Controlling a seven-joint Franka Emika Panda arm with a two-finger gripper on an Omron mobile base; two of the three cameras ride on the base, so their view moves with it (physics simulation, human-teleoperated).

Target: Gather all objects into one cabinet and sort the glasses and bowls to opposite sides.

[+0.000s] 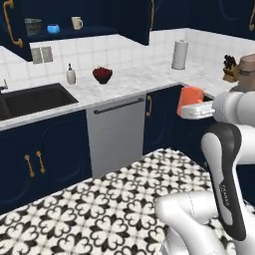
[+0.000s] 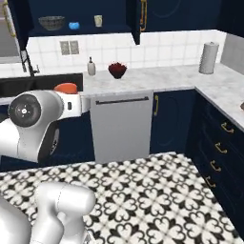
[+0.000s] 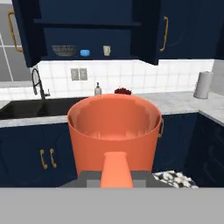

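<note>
The orange mug [image 3: 114, 131] sits at centre frame in the hand view, upright, mouth open to the camera, its handle pointing toward the bottom edge. The gripper [image 1: 195, 108] is closed on the orange mug; in the left base view the mug shows at right of centre, held in the air in front of the navy base cabinets, clear of the tabletop [image 1: 139, 79]. In the right base view the mug's top edge [image 2: 66, 87] shows at left of centre, above the white arm.

The cabinet [image 3: 87, 30] stands open at the upper left of the hand view, its door [image 1: 15, 27] swung out at the upper left of the left base view. On its shelf, from left to right in the right base view: the grey wire-mesh bowl [image 2: 51, 22], the small blue bowl [image 2: 74, 25] and the cream mug [image 2: 98, 20]. All three stand apart from one another.

On the tabletop below the cabinet: a soap bottle [image 1: 71, 75], a dark red bowl [image 1: 102, 75] just to its right, and a paper towel roll [image 1: 180, 55] further right. A dark sink [image 1: 35, 99] occupies the left of the tabletop. A knife block [image 1: 230, 67] stands at the right edge.
</note>
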